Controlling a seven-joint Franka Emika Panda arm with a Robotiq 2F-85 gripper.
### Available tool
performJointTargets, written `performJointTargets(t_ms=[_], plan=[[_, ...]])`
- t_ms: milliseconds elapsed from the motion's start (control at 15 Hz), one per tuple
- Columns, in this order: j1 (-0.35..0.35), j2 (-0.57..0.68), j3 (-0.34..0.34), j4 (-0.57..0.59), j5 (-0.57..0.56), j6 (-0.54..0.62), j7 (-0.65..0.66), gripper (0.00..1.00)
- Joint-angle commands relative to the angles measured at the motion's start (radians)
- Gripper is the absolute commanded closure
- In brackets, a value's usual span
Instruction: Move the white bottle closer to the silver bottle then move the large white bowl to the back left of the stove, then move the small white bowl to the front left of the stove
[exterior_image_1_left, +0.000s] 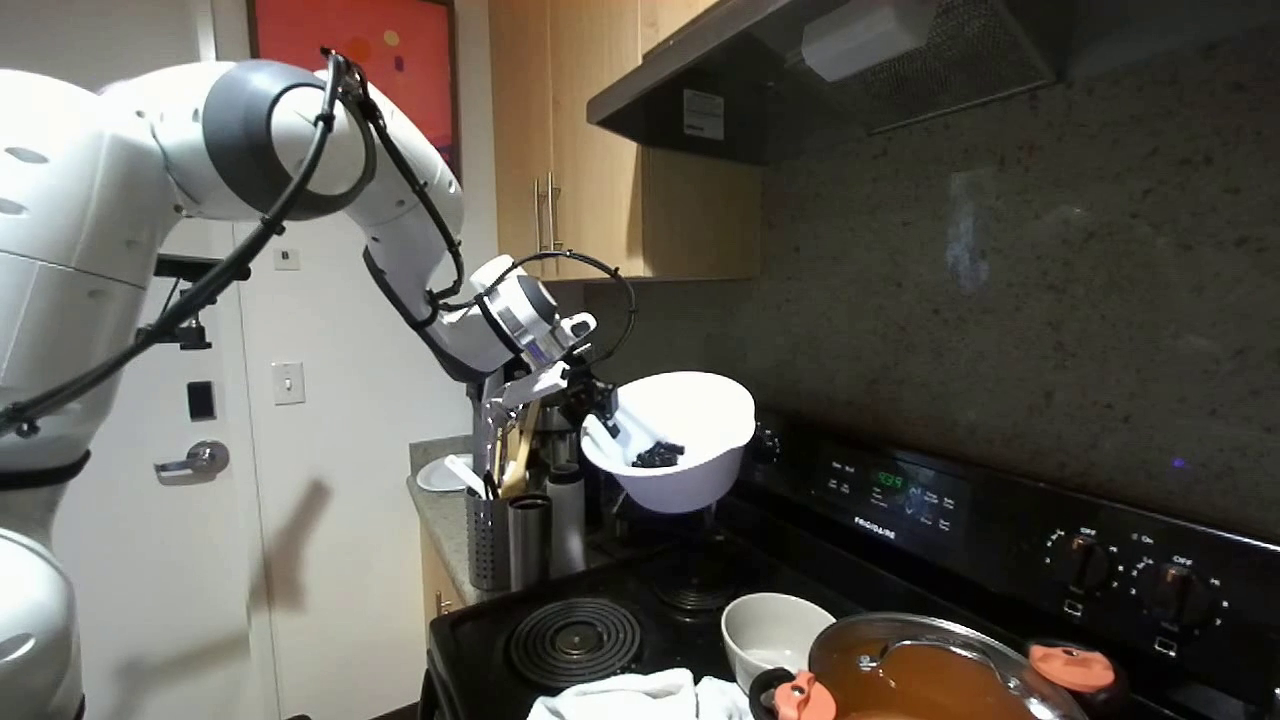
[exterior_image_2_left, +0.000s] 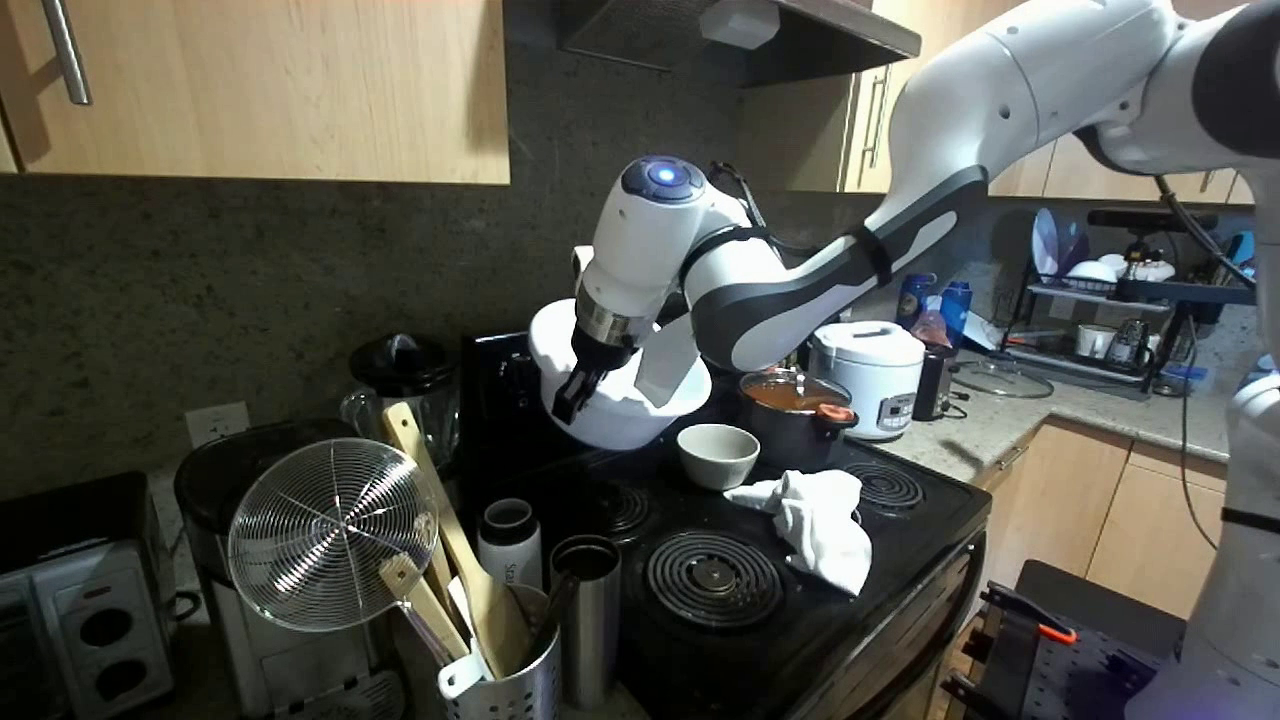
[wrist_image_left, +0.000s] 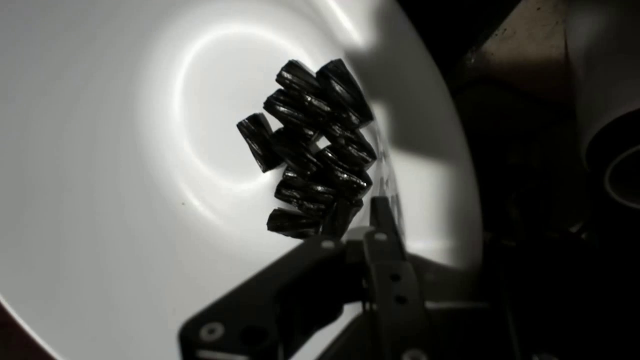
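Observation:
The large white bowl (exterior_image_1_left: 690, 490) is off the stove (exterior_image_1_left: 480, 650), tilted in the air over the back left burner, with several black twisted pieces (wrist_image_left: 310, 145) lying in it. My gripper (wrist_image_left: 382, 202) is shut on its rim; the exact contact is partly hidden. In an exterior view the gripper (exterior_image_2_left: 572, 400) comes down at the bowl's near side. On the stove, the small white bowl (exterior_image_2_left: 718, 457) stands upright beside the pot. The white bottle (exterior_image_1_left: 567, 525) and silver bottle (exterior_image_1_left: 530, 540) stand close together at the stove's left edge, also visible in the other exterior picture.
A lidded pot (exterior_image_2_left: 797, 400) with orange grips occupies the back right burner, and a white cloth (exterior_image_2_left: 825, 530) lies in front. The metal utensil holder (exterior_image_1_left: 488, 550) and a wire strainer (exterior_image_2_left: 333, 535) are both to one side of the bottles. A range hood (exterior_image_1_left: 690, 90) overhangs everything.

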Motion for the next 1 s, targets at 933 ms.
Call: performJointTargets(t_ms=[933], plan=[[0.062,0.186,-0.083,0.184,0.221,-0.119,-0.386,0.94]])
